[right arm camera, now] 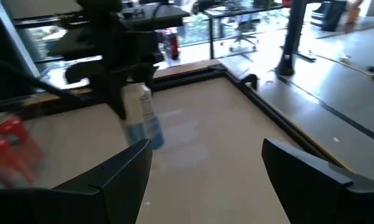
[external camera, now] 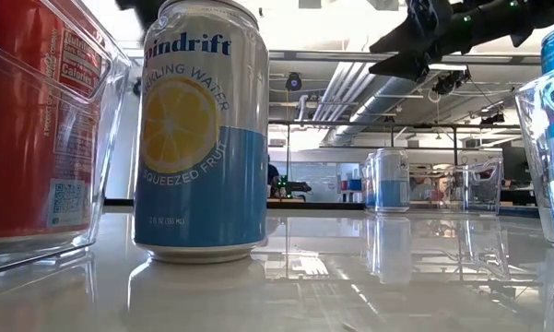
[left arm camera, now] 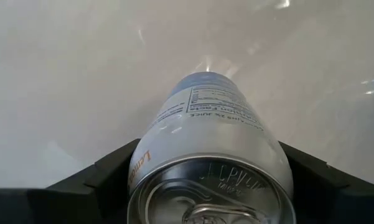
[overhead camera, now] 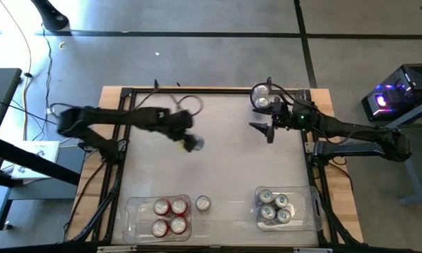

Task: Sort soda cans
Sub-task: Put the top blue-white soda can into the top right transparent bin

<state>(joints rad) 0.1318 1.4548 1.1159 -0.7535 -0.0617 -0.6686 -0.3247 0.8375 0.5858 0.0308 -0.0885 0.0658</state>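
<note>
Fingers of the left gripper [overhead camera: 190, 143] clamp a pale can [left arm camera: 215, 146] above mid-table. The right gripper [overhead camera: 269, 129] hangs open near two cans [overhead camera: 262, 98] at the far edge. Bare tabletop [overhead camera: 232, 161] lies between; near-edge bins [overhead camera: 133, 214] hold red cans [overhead camera: 170, 216] and blue cans [overhead camera: 274, 206], one can [overhead camera: 203, 204] loose beside the left bin.

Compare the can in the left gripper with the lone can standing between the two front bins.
The held can is clamped between the left gripper fingers over mid-table; the lone can stands free on the table. The right wrist view shows the held can tilted and lifted; the lone can is upright. Both have silver tops and pale bodies with blue.
</note>
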